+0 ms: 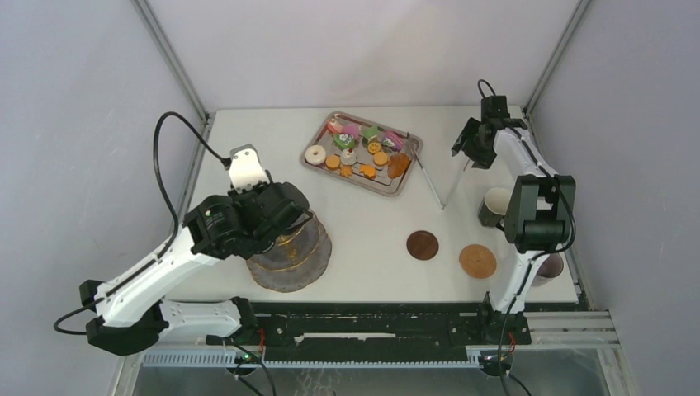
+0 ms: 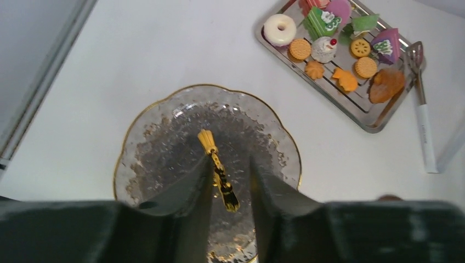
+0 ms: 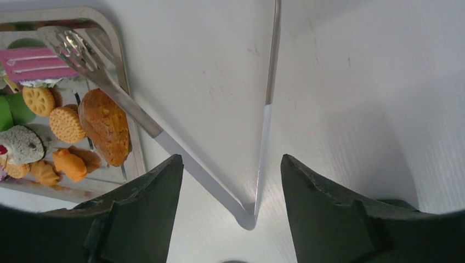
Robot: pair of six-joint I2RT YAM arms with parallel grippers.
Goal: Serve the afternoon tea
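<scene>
Soft, even light falls from overhead onto the white worktop (image 1: pixel 363 223); shadows are faint and diffuse. The steel tray (image 1: pixel 386 186) glints mildly. Up close, the left pincer (image 2: pixel 230 161) and right pincer (image 3: pixel 231 159) look dark, slightly blurred.

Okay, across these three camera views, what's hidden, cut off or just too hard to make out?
Top view: the left gripper partly hides the upper tiers of the three-tier clear glass stand.
Top view: the right arm partly covers the pale cup and the dark cup; contents unclear.
Left wrist view: the fingers block the stand's near rim.
Right wrist view: the left edge cuts off the rectangular steel tray.
</scene>
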